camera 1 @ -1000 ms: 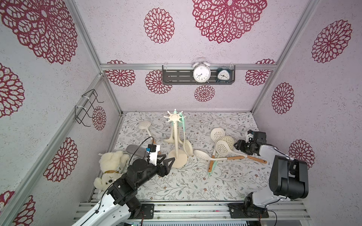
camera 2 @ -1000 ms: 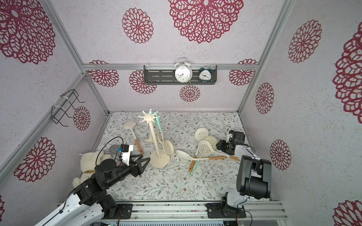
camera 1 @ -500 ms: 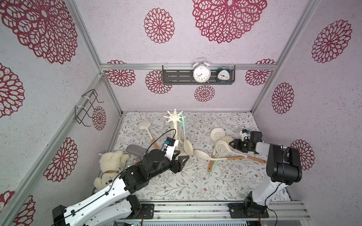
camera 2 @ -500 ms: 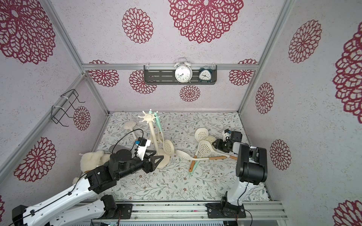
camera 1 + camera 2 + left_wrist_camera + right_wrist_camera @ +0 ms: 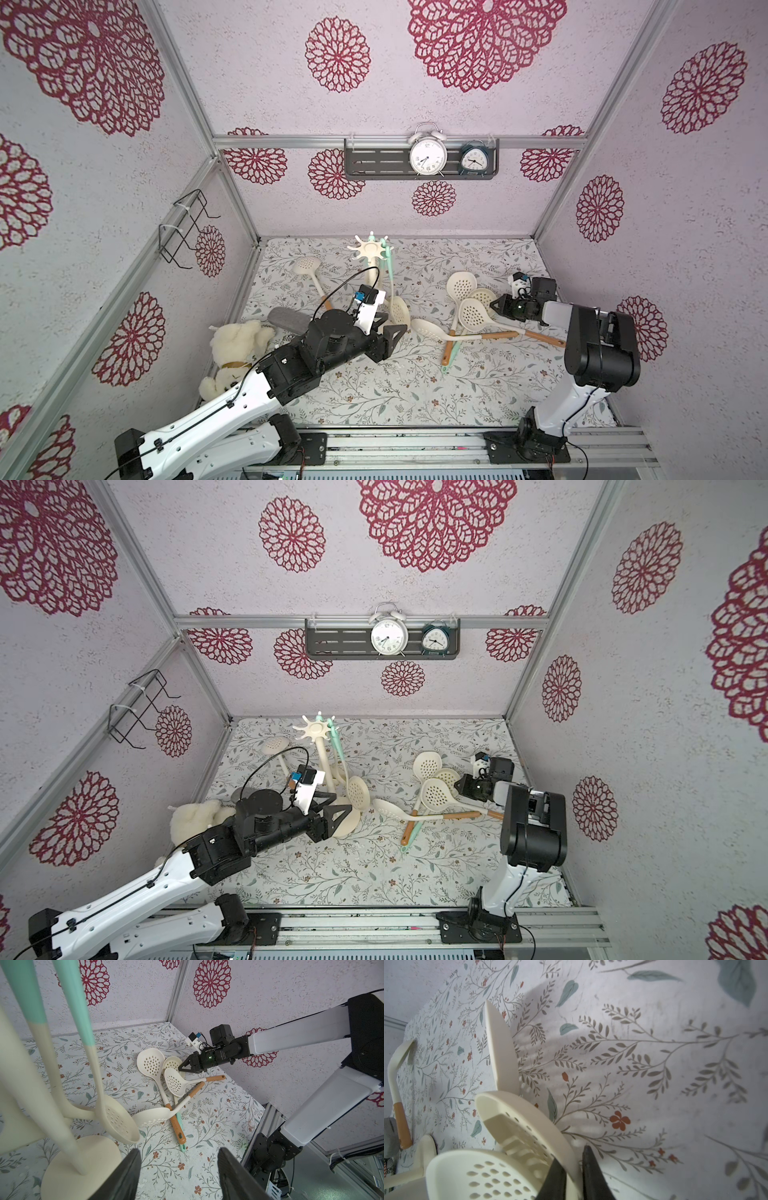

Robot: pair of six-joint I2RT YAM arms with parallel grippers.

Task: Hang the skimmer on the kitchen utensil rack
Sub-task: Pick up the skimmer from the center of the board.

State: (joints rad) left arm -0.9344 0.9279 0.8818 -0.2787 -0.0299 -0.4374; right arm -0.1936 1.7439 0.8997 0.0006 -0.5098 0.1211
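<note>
The table [image 5: 415, 386] has a flowered cloth and fills the floor of a booth with patterned walls. The left arm [image 5: 232, 399] reaches in from the near left, and the right arm [image 5: 598, 345] bends in from the near right.

The rack [image 5: 322, 754] stands upright at the left middle of the table. Its star-shaped top is up and its round base [image 5: 83, 1167] sits flat on the cloth. Two hanging skimmers [image 5: 399, 309] with mint handles dangle from its hooks beside the pole.

A teddy bear [image 5: 237, 345] lies at the left edge. A grey shelf [image 5: 374, 162] on the back wall carries two clocks [image 5: 427, 156].

A heap of four skimmers [image 5: 471, 316] lies on the right half of the table, its nearest bowl close to the rack's base, with their handles crossing. The skimmer [image 5: 171, 1061] that matters is the smaller one in the middle of that heap, lying on the cloth under its neighbours.

The left gripper [image 5: 178, 1172] hangs just beside the rack's base, its jaws spread wide with nothing between them.

The right gripper [image 5: 571, 1154] is low at the far side of the heap. In the right wrist view its jaws are pinched nearly together on the rim of the skimmer's bowl.
</note>
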